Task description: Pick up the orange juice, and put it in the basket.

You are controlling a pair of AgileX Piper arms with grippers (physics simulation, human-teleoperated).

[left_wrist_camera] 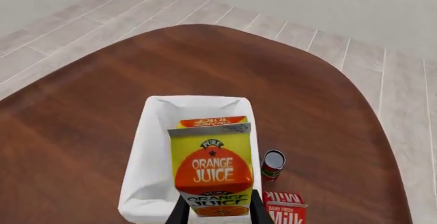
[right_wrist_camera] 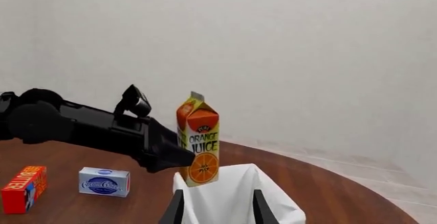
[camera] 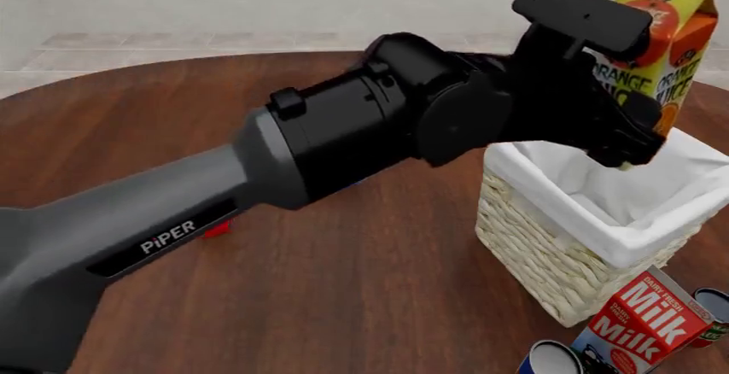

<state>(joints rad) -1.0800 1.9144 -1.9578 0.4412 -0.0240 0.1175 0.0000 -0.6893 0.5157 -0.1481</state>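
Observation:
My left gripper is shut on the orange juice, a yellow and orange gable-top carton, and holds it upright in the air over the basket. In the front view the carton hangs at the top right, above the far side of the cream wicker basket with its white lining, and the left gripper grips its lower part. The right wrist view shows the carton above the basket. My right gripper is open and empty, short of the basket.
A red-and-white milk carton lies by the basket's near corner with cans beside it. A red butter box and a blue-and-white box sit on the brown table to the left.

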